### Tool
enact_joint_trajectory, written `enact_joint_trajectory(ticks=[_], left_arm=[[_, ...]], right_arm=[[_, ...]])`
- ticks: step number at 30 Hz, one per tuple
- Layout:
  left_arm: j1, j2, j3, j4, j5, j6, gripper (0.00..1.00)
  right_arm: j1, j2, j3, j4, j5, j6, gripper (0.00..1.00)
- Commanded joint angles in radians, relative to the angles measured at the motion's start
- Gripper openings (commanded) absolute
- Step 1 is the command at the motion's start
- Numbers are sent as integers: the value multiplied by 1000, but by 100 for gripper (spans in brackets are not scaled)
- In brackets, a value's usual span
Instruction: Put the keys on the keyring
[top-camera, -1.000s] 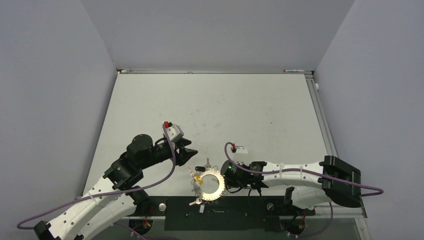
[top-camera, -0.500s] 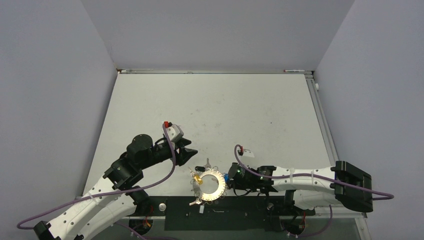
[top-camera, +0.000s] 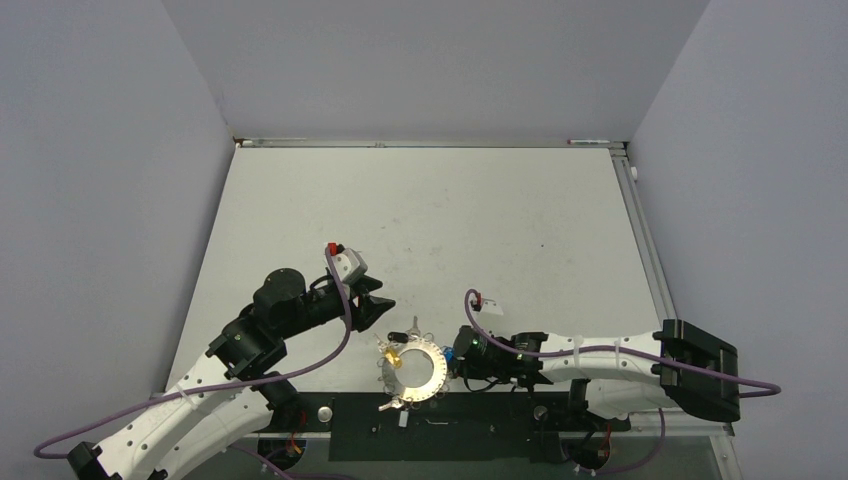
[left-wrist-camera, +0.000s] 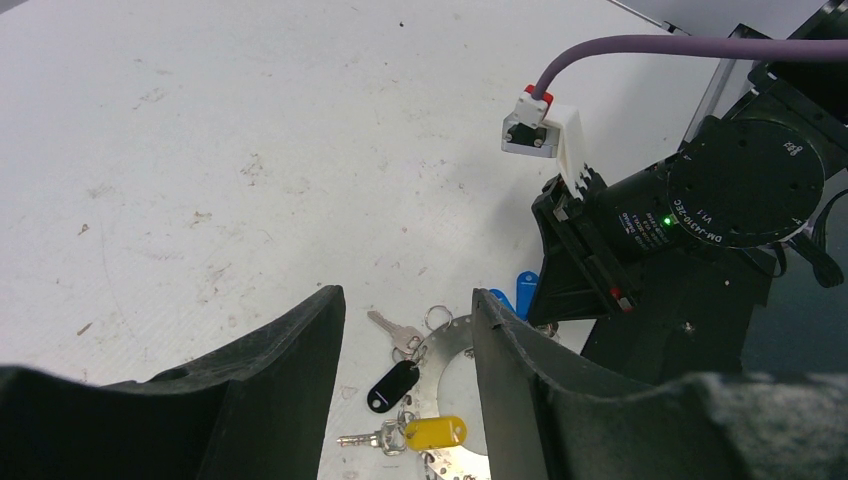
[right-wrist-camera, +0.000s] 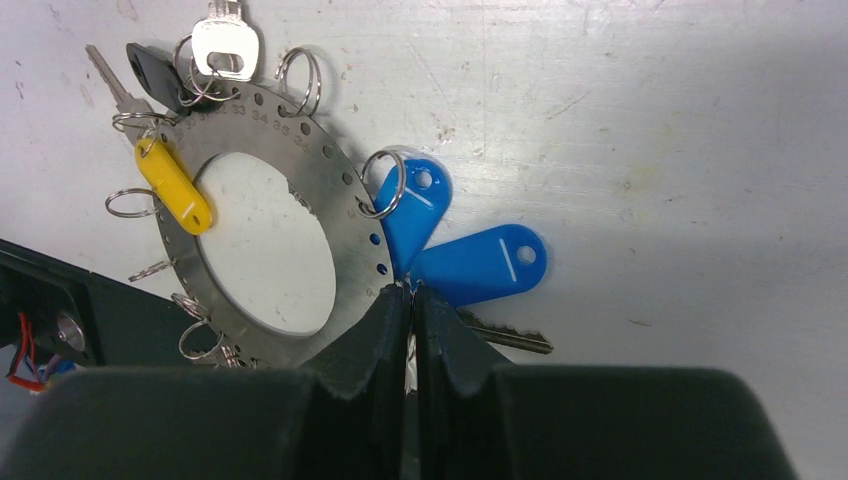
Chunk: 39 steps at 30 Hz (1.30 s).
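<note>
The keyring, a flat metal hoop pierced with small holes, lies on the surface at the middle of its near edge, between the two arms. Keys and small split rings hang from its holes. A yellow tag lies across the band on the side toward the left arm. A black tag and a bare silver key sit at the hoop's far side. Two blue tags fan out from the rim toward the right arm and rest on the surface; one of them is hooked to the hoop by a split ring.

The right end effector sits low at that same rim. Its fingers are clenched together, with the tips meeting just where the hoop's edge and the blue tags come together. Whether anything thin is pinched between them cannot be told. A silver key blade pokes out from under one finger, beside the nearer blue tag.

The left end effector hovers off the surface, just beyond the hoop's far-left side. It is released, with its fingers apart and nothing between them, and the hoop shows through the gap in its wrist view.
</note>
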Motion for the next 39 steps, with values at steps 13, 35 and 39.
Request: enact_joint_trajectory(ticks=[13, 35, 39], left_arm=[[-3, -58, -26, 124, 169, -15, 46], [-21, 77, 138, 107, 501, 76, 46], [-24, 85, 130, 136, 519, 80, 43]], right_arm=[[25, -329, -35, 140, 132, -122, 5], [41, -390, 242, 226, 26, -693, 5], [41, -421, 283, 213, -43, -817, 5]])
